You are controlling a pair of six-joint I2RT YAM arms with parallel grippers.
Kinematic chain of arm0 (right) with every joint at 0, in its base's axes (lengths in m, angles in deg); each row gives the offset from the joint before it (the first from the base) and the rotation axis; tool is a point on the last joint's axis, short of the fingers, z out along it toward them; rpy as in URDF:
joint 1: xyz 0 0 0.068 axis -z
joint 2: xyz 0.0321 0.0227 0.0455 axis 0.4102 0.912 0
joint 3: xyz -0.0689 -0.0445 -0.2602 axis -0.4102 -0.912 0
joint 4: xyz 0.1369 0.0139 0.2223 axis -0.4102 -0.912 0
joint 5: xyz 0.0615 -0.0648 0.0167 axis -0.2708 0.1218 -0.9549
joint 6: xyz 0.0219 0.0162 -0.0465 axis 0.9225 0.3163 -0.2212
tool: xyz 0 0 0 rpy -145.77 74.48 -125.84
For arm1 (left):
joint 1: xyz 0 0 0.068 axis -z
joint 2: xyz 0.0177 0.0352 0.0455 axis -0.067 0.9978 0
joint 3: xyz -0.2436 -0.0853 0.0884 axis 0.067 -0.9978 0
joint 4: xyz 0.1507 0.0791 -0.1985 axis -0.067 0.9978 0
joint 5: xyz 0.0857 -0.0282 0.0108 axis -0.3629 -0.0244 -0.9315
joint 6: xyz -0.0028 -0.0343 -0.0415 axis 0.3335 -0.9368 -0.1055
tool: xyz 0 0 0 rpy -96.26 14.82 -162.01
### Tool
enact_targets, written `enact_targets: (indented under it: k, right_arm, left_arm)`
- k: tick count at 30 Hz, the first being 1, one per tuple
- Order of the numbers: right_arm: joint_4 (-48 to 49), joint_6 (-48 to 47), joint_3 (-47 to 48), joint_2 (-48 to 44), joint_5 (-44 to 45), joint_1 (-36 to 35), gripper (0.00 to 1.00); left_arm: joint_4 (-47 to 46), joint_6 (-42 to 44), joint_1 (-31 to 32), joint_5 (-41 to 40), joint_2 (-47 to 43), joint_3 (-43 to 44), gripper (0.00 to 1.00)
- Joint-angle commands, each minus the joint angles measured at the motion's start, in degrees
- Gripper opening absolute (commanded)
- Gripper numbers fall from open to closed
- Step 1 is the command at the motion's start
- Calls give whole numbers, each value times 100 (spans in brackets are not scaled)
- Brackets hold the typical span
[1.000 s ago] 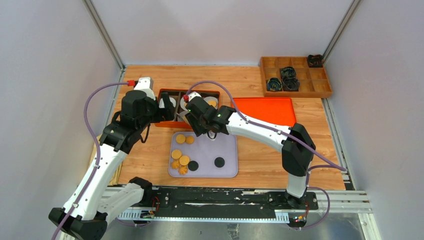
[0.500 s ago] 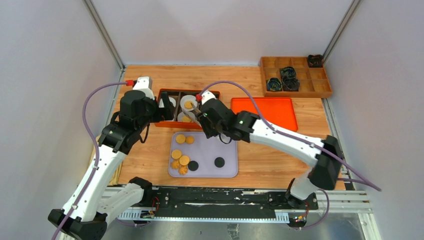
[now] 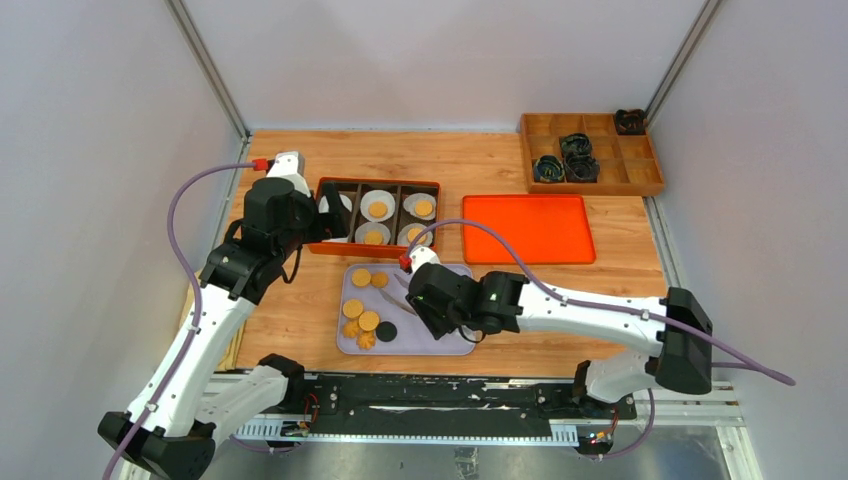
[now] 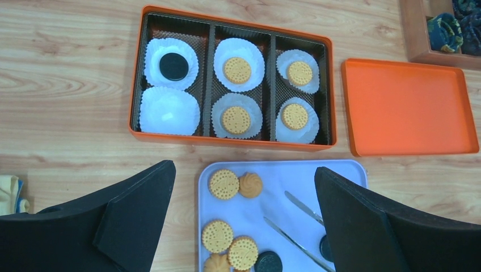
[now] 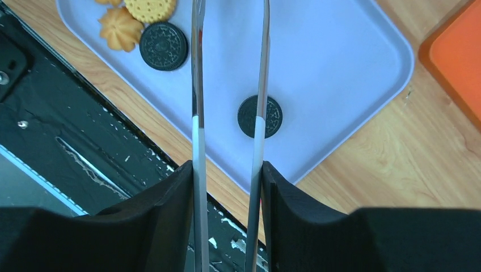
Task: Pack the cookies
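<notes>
Steel tongs [image 5: 197,85], clamped in the right hand [image 5: 227,187], partly hide a black cookie [image 5: 274,118] on the tray [image 5: 340,56]. Left hand [image 4: 244,173] gapes wide; more cookies [image 4: 224,184] lie on tray and in box [image 4: 227,143].

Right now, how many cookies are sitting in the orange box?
5: one black cookie in the left column, four golden cookies filling the middle and right columns.
</notes>
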Motion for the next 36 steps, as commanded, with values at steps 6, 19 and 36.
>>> enact_targets:
  k: [6, 19, 36]
  right_arm:
    - [118, 155, 150, 745, 54, -115, 47]
    - [452, 14, 485, 1497, -47, 87, 44]
    - [412, -93, 697, 1250, -278, 297, 11]
  left_arm:
    - [50, -40, -21, -80, -100, 86, 100]
    - [95, 35, -22, -133, -146, 31, 100]
    - [56, 44, -21, -98, -153, 11, 100]
